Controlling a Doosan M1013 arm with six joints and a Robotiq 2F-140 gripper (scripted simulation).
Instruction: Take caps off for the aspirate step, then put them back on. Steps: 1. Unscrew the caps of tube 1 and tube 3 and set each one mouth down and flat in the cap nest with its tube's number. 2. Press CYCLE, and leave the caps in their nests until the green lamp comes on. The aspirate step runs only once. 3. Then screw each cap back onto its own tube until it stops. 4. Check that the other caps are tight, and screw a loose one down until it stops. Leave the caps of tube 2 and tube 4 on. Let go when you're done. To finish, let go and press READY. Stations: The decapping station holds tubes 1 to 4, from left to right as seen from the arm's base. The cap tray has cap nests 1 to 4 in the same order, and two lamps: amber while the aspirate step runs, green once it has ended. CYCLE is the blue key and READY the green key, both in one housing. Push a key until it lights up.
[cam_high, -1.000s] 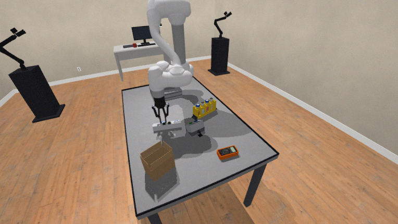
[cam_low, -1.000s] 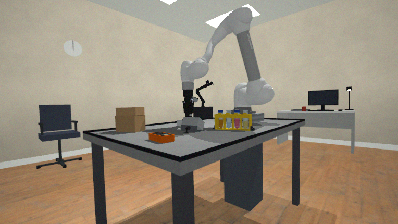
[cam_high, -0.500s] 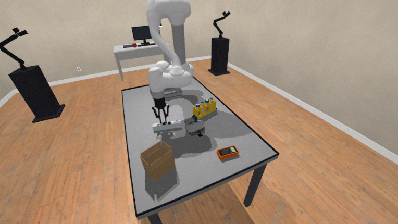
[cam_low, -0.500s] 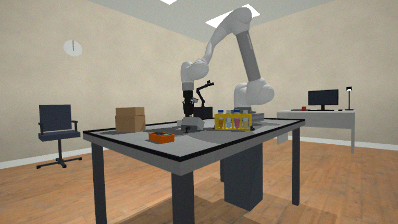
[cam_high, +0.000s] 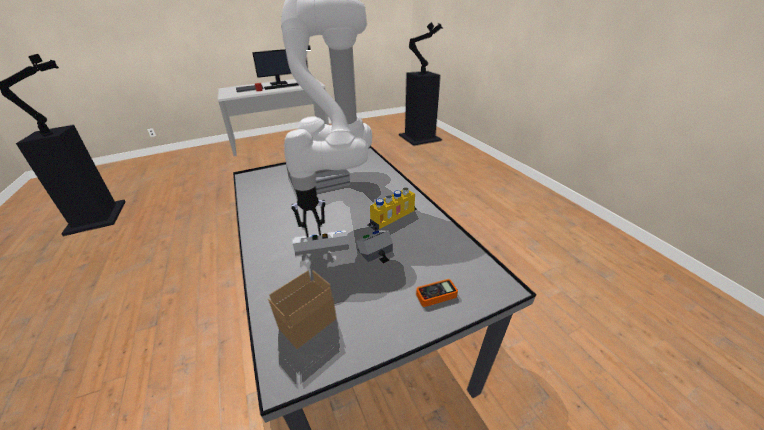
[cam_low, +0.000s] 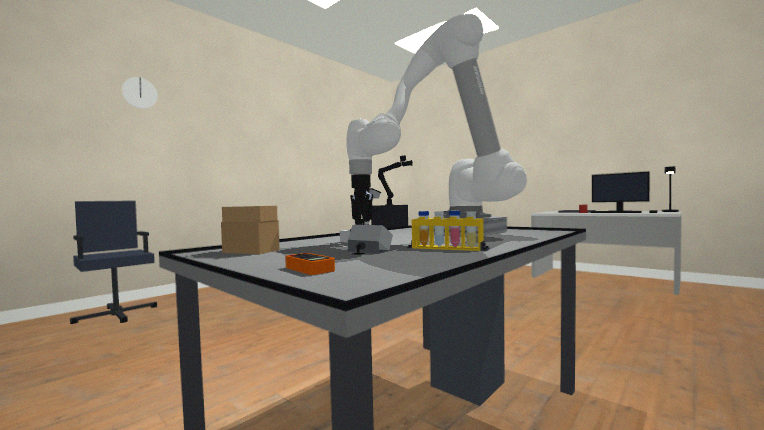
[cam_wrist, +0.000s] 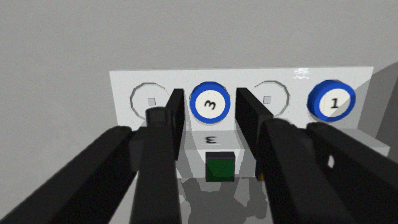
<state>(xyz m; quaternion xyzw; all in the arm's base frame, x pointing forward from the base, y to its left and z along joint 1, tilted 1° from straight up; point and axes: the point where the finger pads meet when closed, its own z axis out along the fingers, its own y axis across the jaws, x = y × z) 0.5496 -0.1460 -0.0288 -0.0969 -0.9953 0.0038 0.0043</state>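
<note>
My gripper (cam_wrist: 210, 103) (cam_high: 309, 229) (cam_low: 361, 219) hangs straight over the grey cap tray (cam_wrist: 240, 77) (cam_high: 320, 245). It is open, and its finger pads stand a little clear on both sides of the blue cap 3 (cam_wrist: 210, 103). That cap lies flat in nest 3. The blue cap 1 (cam_wrist: 331, 101) lies flat in nest 1 at the right. The two other nests (cam_wrist: 147, 97) (cam_wrist: 272, 95) are empty. A square green lamp (cam_wrist: 220, 167) below nest 3 looks dark. The yellow decapping station (cam_high: 392, 209) (cam_low: 448, 235) holds its tubes, two of them with blue caps.
The grey key housing (cam_high: 374, 244) (cam_low: 368, 237) stands between the tray and the station. A cardboard box (cam_high: 302, 307) (cam_low: 249, 229) stands in front of the tray. An orange multimeter (cam_high: 436, 292) (cam_low: 310, 262) lies near the table's front edge.
</note>
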